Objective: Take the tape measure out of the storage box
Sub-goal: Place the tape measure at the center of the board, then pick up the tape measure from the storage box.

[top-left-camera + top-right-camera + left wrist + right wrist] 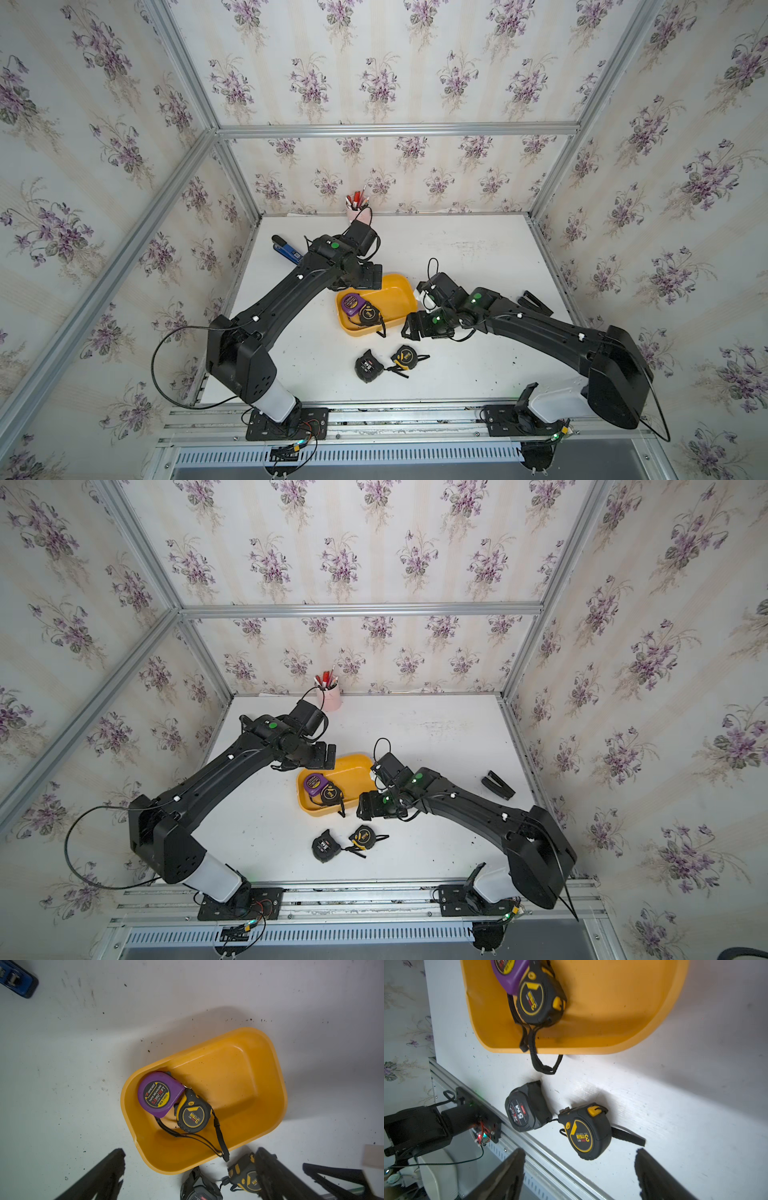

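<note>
inside the storage box [395,297], at its left end, a purple tape measure [155,1093] and a black-and-yellow tape measure [193,1115] lie touching, and the latter's strap hangs over the box's near rim. just outside that near rim, a black tape measure [525,1109] and a second black-and-yellow tape measure [586,1132] lie flat and close together on the white table [457,249]. the left gripper [191,1151] hangs over the box's far left edge and the right gripper [580,1152] sits off its near right corner, both with jaws spread wide and nothing between them.
</note>
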